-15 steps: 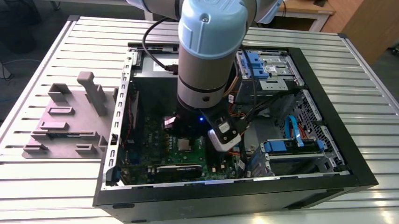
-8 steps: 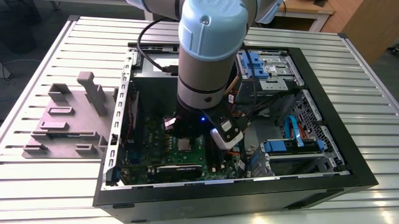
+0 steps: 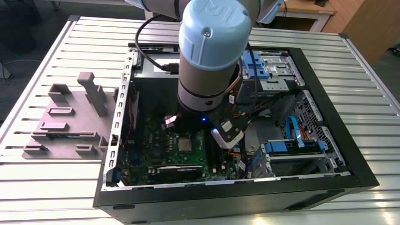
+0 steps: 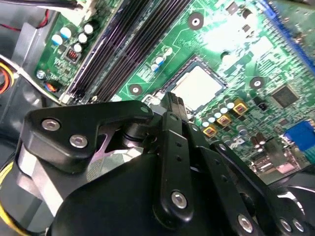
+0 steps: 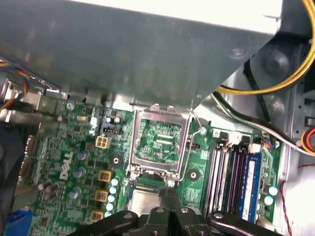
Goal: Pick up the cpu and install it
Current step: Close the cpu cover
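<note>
On the table [image 3: 56, 187] sat an open case [image 3: 237, 201], w/ a grey tray [image 3: 62, 126] beside it on the exterior view's left. The arm [image 3: 212, 56] reached straight down into the case, over the board [image 5: 64, 162]. The load plate [image 5: 135, 142] stood hinged up, its lever [image 5: 186, 157] free beside it. The cpu [image 4: 197, 87] lay in the socket [image 4: 179, 73], silver top up, looking flat. The gripper [image 5: 168, 191] sat just over the cpu's edge. Its fingers [image 5: 162, 196] were pressed together w/ nothing seen btw them, so it wasn't gripping the chip.

Prob. the seating step, placement looking done. To do it well:
- keep any touch light & straight down, no sideways drag, since socket contacts prob. bend easily
- check the chip sits level on all sides
- keep fingers clear of plate & lever
</note>
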### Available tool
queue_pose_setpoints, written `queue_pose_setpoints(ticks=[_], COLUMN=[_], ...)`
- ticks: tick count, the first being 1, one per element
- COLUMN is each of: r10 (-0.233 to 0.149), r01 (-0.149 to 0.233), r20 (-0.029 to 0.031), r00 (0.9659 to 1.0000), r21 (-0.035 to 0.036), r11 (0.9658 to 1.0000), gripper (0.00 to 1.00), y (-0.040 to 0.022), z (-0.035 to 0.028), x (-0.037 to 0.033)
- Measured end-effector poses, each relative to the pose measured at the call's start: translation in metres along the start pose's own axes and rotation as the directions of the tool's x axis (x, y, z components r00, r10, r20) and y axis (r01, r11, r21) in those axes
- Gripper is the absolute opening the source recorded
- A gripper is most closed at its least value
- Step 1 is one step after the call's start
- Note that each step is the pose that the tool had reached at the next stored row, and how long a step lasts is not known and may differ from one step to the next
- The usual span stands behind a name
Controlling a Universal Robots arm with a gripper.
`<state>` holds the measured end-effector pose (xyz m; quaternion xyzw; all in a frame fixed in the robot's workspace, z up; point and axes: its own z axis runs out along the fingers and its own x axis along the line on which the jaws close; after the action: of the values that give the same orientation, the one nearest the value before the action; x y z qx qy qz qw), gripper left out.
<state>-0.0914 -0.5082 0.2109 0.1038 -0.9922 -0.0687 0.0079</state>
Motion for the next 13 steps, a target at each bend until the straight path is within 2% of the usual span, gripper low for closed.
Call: queue_pose_setpoints(ticks=[5,9,13], r10=[-0.001,-0.006,-0.047], r01=[0.001,0.007,0.047], r20=[0.0036,0.0068,0.0032], r00=[1.0000,1.0000,0.9989], r21=[-0.0168,-0.0355,-0.0439], r11=[0.9999,0.9993,0.9979], gripper=[0.11,0.11,0.11], y=[-0.0008,-0.0016,-0.0017], z=[0.0000,-0.0001,0.0002], x=[-0.0056,-0.0116,-0.0121])
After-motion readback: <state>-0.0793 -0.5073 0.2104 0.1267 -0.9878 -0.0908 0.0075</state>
